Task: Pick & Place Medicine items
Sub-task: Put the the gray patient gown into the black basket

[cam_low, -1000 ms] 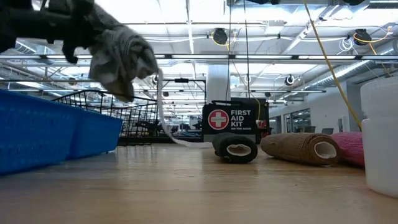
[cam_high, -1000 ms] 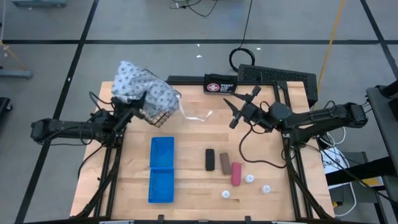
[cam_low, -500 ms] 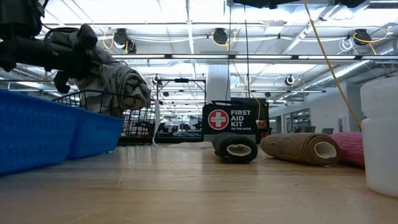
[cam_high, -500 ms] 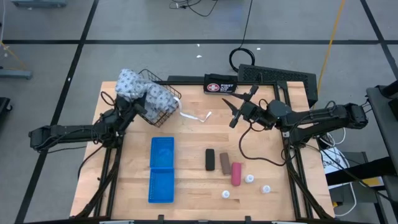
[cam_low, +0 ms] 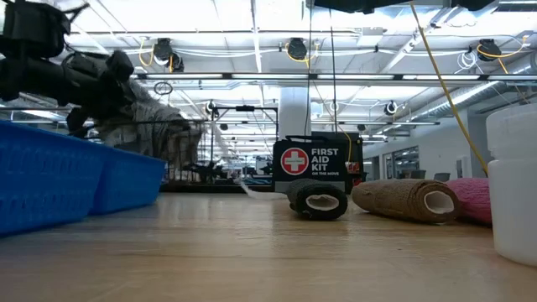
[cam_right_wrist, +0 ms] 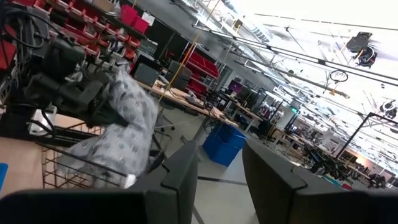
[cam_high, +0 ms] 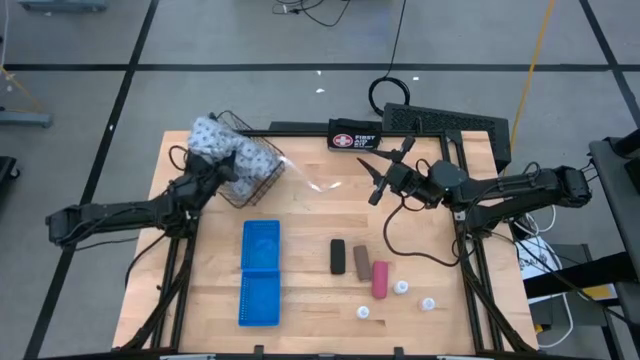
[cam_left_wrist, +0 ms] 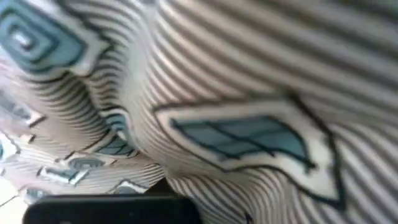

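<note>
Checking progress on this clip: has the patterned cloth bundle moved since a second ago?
Yes. The patterned cloth bundle, held by the left gripper, has dropped into the black wire basket; earlier it was raised above it.

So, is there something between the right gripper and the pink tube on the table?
Nothing visible. The right gripper, open, hangs over bare wood near the first-aid pouch. The pink tube lies nearer the front edge, beside the brown roll; only bare table lies between them.
</note>
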Controlling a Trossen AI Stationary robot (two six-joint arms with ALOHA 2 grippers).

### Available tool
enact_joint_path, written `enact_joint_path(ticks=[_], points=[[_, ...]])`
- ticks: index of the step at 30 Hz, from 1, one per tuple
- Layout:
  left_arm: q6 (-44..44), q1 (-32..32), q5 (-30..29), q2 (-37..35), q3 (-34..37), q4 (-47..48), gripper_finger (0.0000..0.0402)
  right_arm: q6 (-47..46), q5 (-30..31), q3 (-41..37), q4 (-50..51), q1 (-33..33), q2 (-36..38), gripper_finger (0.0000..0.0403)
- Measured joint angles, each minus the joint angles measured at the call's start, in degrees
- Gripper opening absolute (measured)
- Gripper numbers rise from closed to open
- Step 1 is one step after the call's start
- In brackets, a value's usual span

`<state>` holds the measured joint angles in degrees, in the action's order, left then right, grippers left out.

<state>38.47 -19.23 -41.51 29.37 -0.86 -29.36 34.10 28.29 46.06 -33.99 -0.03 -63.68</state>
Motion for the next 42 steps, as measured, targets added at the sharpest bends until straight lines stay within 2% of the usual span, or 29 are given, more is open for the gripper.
enact_joint_path(ticks=[9, 16, 21, 26, 31, 34, 37, 42], points=[[-0.81, -0.1, 0.46, 0.01, -0.11, -2.24, 0.0169, -0.02, 0.07, 0.0, 0.02, 0.0, 0.0, 0.0116], [-2.59, -0.03, 4.15, -0.05, -0.13, -9.69, 0.0205, -0.02, 0.12, 0.0, 0.0, 0.0, 0.0, 0.0118], [-4.5, -0.03, 7.68, -0.16, -0.61, -13.03, 0.0206, -0.02, 0.13, 0.0, 0.02, 0.0, 0.0, 0.0115], [-5.35, -0.03, 8.26, -0.16, -2.55, -12.99, 0.0194, -0.02, 0.15, 0.0, 0.32, 0.0, 0.0, 0.0116], [-2.71, 0.04, 8.99, -0.16, -4.31, -12.93, 0.0187, -0.03, 0.15, 0.0, 0.43, 0.0, 0.0, 0.0118], [-2.01, 0.1, 12.31, -0.16, -5.59, -12.84, 0.0187, -0.02, 0.15, 0.0, 0.45, 0.0, 0.0, 0.0117], [-6.8, 0.81, 15.8, -0.11, -8.3, -12.59, 0.0186, -0.02, 0.15, 0.0, 0.43, 0.0, 0.0, 0.0117], [-13.66, 3.71, 15.14, 0.79, -15.68, -4.08, 0.0186, -0.04, 0.15, 0.0, 0.47, 0.0, 0.0, 0.012]])
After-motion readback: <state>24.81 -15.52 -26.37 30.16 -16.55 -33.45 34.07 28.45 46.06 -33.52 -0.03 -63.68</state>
